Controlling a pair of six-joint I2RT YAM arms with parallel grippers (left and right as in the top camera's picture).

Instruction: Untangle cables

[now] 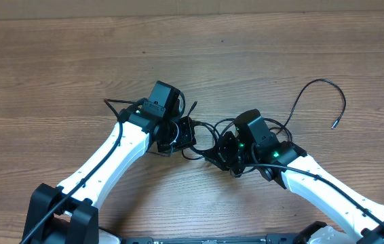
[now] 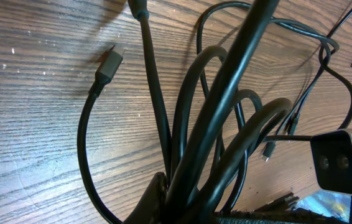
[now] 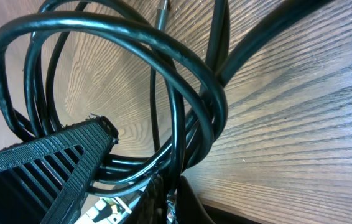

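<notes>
Thin black cables point(image 3: 163, 46) lie tangled on the wooden counter point(image 1: 56, 61) between my arms. My left jaws clench several strands; my right jaws' grip I cannot tell. The cords look light and floppy, best held near a plug point(image 2: 109, 62).

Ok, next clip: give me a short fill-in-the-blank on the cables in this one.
1. The cables are all coloured ____.
2. In the overhead view, one loose cable end arcs out on the robot's ____ side.
3. In the left wrist view, a flat plug lies on the ____ table.
Missing words: black; right; wooden.
</notes>
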